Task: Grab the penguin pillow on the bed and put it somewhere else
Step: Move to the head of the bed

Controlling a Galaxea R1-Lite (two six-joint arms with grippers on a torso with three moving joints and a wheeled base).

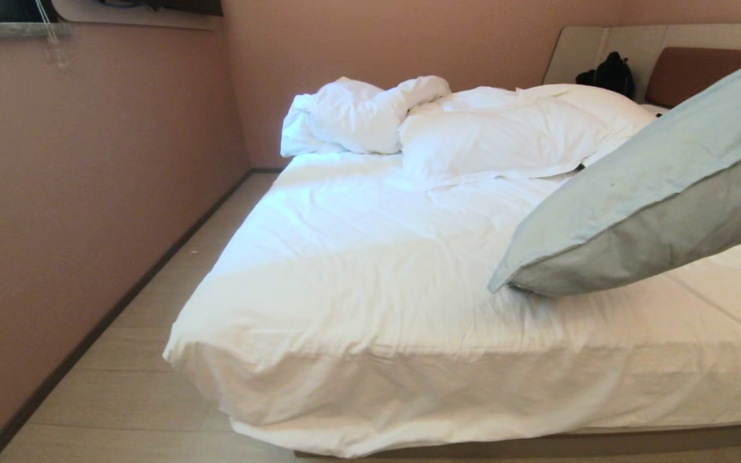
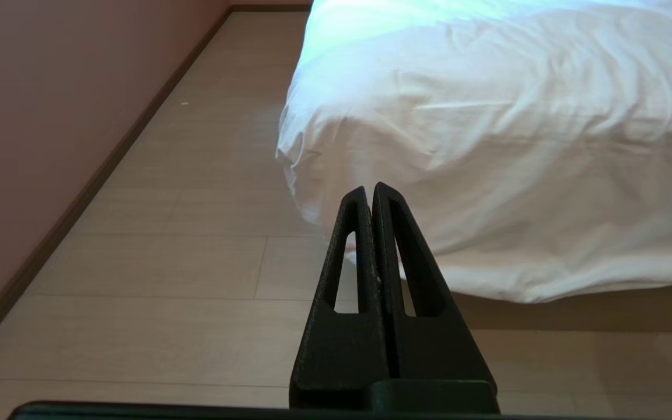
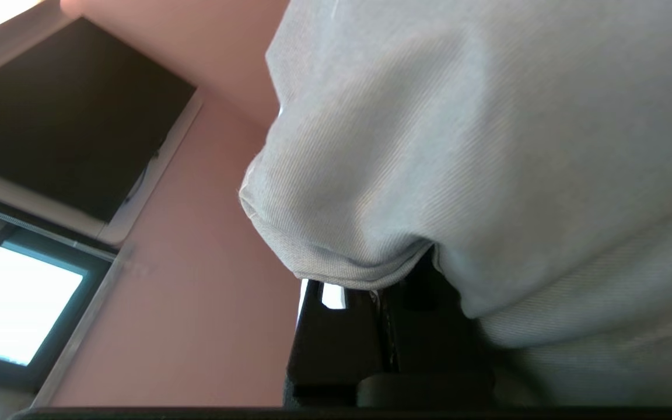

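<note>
Right gripper [image 3: 388,291] jaws pinch the penguin pillow [image 1: 653,193]; left gripper [image 2: 371,195] jaws pressed together.

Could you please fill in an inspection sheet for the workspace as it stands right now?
Surface: bed, wrinkled white sheet.
Job's things: penguin pillow held aloft over the bed's right side, tilted, low corner near the sheet; plain face showing.
Clutter: white pillow, bunched duvet, black bag at the headboard.
Grippers: right gripper shut on the pillow's edge; left gripper shut, empty, low beside the bed corner.
Cables: one at the wall-mounted TV's edge.
Surroundings: pink wall, pale floor, window.
</note>
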